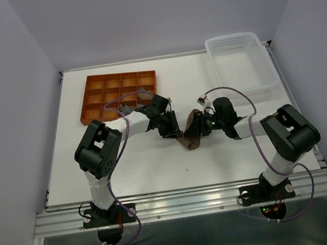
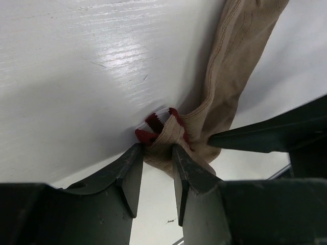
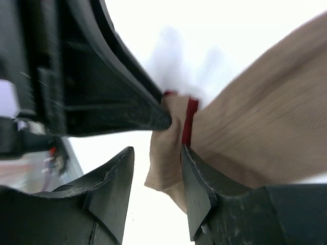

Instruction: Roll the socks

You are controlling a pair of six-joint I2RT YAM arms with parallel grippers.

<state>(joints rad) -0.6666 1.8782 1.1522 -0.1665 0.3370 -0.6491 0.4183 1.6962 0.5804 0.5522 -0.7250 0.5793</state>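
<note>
Progress looks early — you have one tan sock (image 1: 191,135) lying mid-frame on the bench (image 1: 115,166), loose and unrolled. Your left end effector (image 2: 156,149) pinches its striped cuff (image 2: 159,119). Your right end effector (image 3: 157,150) stands parted around the same fabric, not clamping. This sock is no finished bundle yet — the rolling itself is left to do.

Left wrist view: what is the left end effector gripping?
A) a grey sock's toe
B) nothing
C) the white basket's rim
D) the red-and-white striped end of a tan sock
D: the tan sock bunches between the fingers of the left end effector, its red-and-white stripes showing just above them.
</note>
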